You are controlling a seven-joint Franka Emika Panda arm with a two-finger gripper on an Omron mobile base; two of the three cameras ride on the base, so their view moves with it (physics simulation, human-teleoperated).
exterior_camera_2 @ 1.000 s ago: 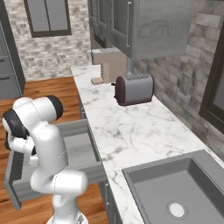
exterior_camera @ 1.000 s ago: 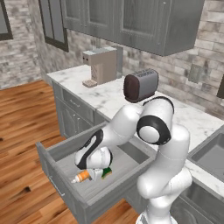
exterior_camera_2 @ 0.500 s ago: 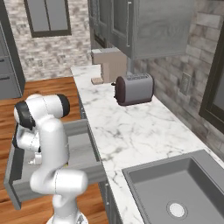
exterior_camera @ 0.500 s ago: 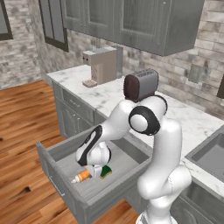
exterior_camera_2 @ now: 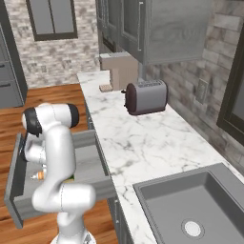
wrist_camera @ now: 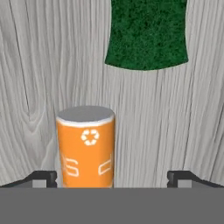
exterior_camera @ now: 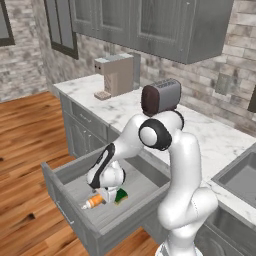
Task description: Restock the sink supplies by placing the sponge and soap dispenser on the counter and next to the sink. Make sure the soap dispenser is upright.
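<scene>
1. Hand view: the gripper (wrist_camera: 112,177) hangs over the pale wood-grain floor of the drawer (wrist_camera: 35,78), its two dark fingertips (wrist_camera: 41,177) spread wide with nothing clamped between them.
2. Hand view: the soap dispenser (wrist_camera: 86,146) lies on the drawer floor with its grey base and orange body toward the camera. It sits between the fingertips, close to the one at lower left and well clear of the one at lower right; contact cannot be confirmed.
3. Hand view: the sponge (wrist_camera: 147,33), green face up, lies flat on the drawer floor beyond the bottle, apart from it.
4. Left base view: the arm bends down from the counter (exterior_camera: 210,137) edge into the open drawer (exterior_camera: 75,220). The soap dispenser (exterior_camera: 93,202) lies on its side just below the hand, and the sponge (exterior_camera: 120,196) lies just beside it, toward the cabinet.
5. Left base view: the sink (exterior_camera: 239,176) is recessed in the counter at the far right, well apart from both items. A toaster (exterior_camera: 161,97) and a coffee machine (exterior_camera: 116,74) stand on the counter.
6. Right base view: the sink (exterior_camera_2: 190,209) occupies the near counter (exterior_camera_2: 143,138); the arm largely hides the drawer (exterior_camera_2: 19,190) contents.
</scene>
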